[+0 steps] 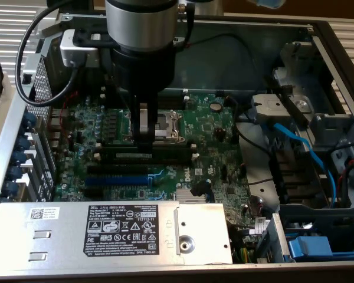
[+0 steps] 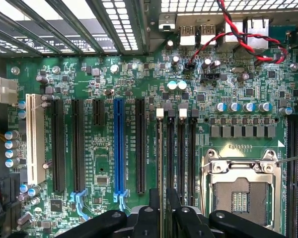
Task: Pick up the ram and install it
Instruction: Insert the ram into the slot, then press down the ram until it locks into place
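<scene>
The ram (image 1: 165, 154) is a long dark stick with a small white label, standing on edge in one of the black memory slots (image 1: 150, 147) beside the processor socket (image 1: 167, 124). In the wrist view the ram (image 2: 161, 158) shows edge-on as a thin line in the outermost slot of the memory slots (image 2: 181, 153). My gripper (image 1: 144, 138) hangs straight down over the stick's middle. Its black fingers (image 2: 150, 220) stand a little apart on either side of the ram's top edge, so the gripper (image 2: 162, 218) is open around it.
Blue and black expansion slots (image 2: 119, 148) and a white slot (image 2: 36, 139) lie beside the memory slots. The power supply (image 1: 112, 233) fills the near side of the case. Blue cables (image 1: 301, 147) and a drive cage sit at the exterior view's right. Red and black wires (image 2: 238, 39) cross the rear ports.
</scene>
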`<state>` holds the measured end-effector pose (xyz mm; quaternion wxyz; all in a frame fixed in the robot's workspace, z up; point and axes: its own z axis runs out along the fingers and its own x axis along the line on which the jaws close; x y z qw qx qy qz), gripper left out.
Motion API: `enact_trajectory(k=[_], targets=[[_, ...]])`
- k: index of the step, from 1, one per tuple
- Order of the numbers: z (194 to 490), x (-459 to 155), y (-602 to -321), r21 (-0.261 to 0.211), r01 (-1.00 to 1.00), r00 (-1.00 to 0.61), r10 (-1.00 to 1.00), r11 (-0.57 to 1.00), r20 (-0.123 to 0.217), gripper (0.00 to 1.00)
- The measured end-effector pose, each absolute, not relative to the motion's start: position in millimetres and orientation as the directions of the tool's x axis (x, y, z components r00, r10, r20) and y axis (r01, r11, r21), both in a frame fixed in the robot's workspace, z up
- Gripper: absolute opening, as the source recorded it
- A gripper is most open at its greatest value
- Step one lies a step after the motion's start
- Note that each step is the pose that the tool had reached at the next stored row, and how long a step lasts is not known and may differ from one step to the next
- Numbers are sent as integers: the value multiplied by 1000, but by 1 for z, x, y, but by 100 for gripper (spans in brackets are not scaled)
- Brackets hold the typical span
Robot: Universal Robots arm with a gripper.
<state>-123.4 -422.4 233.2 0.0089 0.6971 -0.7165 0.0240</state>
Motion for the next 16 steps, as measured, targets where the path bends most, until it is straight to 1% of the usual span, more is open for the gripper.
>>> enact_trajectory(k=[5,16], targets=[[242,-123,-422,-22,-999,-28,-999,27,46,20],[242,-123,-422,-22,-999,-28,-999,27,46,20]])
